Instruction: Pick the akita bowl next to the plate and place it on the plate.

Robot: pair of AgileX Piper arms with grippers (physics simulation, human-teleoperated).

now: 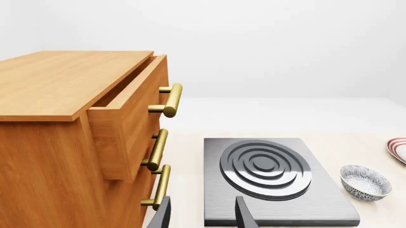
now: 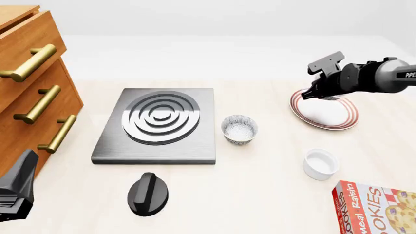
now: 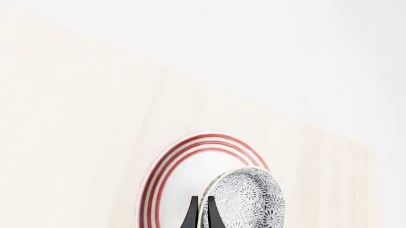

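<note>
In the right wrist view my right gripper (image 3: 201, 210) is shut on the rim of the akita bowl (image 3: 246, 199), a speckled grey-and-white bowl held tilted just above the red-ringed plate (image 3: 184, 175). The front view has that gripper (image 2: 317, 92) over the plate's (image 2: 338, 119) far left edge, and the arm hides most of the bowl. A look-alike speckled bowl (image 2: 239, 128) stands upright beside the stove, also seen in the left wrist view (image 1: 364, 182). My left gripper (image 1: 203, 218) is open and empty, low at the near left (image 2: 16, 190) by the cabinet.
A wooden cabinet (image 2: 32, 73) with brass handles stands at the left, its top drawer (image 1: 127, 109) pulled out. A grey stove plate (image 2: 159, 124) lies mid-table with a black knob (image 2: 148, 194) in front. A white ramekin (image 2: 320, 164) and a cookie box (image 2: 377, 207) sit near right.
</note>
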